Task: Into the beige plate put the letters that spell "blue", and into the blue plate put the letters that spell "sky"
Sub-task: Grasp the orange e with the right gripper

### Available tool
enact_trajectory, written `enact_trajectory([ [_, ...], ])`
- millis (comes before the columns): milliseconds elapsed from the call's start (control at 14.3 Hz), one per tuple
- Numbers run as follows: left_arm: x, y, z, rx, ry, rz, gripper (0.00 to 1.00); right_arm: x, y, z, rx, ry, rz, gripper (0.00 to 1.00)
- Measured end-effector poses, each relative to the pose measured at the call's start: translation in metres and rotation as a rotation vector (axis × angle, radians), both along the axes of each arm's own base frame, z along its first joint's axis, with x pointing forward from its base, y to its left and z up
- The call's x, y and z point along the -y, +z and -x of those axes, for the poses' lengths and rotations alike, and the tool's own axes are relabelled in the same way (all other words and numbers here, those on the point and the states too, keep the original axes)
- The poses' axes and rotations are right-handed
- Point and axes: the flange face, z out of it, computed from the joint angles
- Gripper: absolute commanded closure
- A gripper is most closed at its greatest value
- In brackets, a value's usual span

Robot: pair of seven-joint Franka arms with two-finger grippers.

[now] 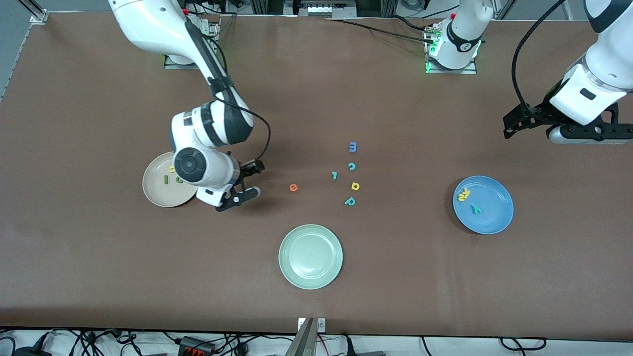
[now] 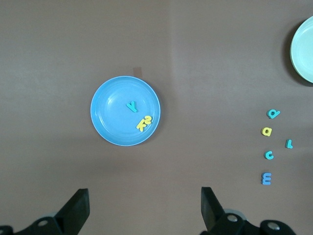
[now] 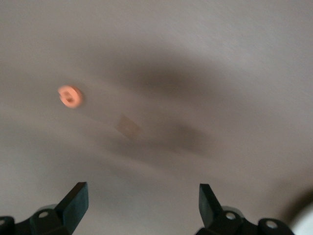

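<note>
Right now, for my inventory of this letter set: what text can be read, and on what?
"e": orange piece, table.
"m": blue piece, table.
"c": teal curved piece, table.
"l": small teal bar, table.
"a": yellow piece, table.
"y": teal forked piece, blue plate.
"k", "s": touching yellow pieces, same plate.
"l": green bar, beige plate.
Other pieces there: partly hidden, unreadable.
Teal bowl-and-stem piece: ambiguous.

Wide table (image 1: 99,277) under brown matte cover, reaching almost edge to edge; pale strip of floor (image 1: 148,343) along the lower border, crowded with black cables (image 1: 89,340) and a power strip (image 1: 198,344); metal frame profiles (image 1: 34,12) at the upper corners; even, soft light, with faint shadows only.
</note>
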Motion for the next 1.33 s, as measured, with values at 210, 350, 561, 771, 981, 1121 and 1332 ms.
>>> enact_trajectory([
  [210,0.003,0.001,0.000,0.002,-0.005,0.000,0.00,-0.053,-0.013,0.005,0.077,-0.018,-0.006,0.00],
  [350,0.004,0.002,0.000,0.005,-0.008,0.000,0.00,-0.077,-0.024,0.015,0.105,-0.005,-0.010,0.00],
  [561,0.008,0.007,-0.001,0.015,-0.015,0.001,0.00,-0.101,-0.041,0.026,0.152,0.029,-0.014,0.02],
  [771,0.009,0.008,-0.001,0.017,-0.016,0.002,0.00,-0.119,-0.056,0.039,0.191,0.097,0.028,0.11],
  [981,0.009,0.008,-0.001,0.017,-0.017,0.002,0.00,-0.125,-0.065,0.045,0.207,0.138,0.066,0.15],
  [1121,0.009,0.008,-0.001,0.018,-0.017,0.002,0.00,-0.122,-0.067,0.042,0.216,0.136,0.069,0.17],
  [1332,0.009,0.008,-0.001,0.018,-0.017,0.002,0.00,-0.120,-0.071,0.037,0.245,0.128,0.060,0.28],
])
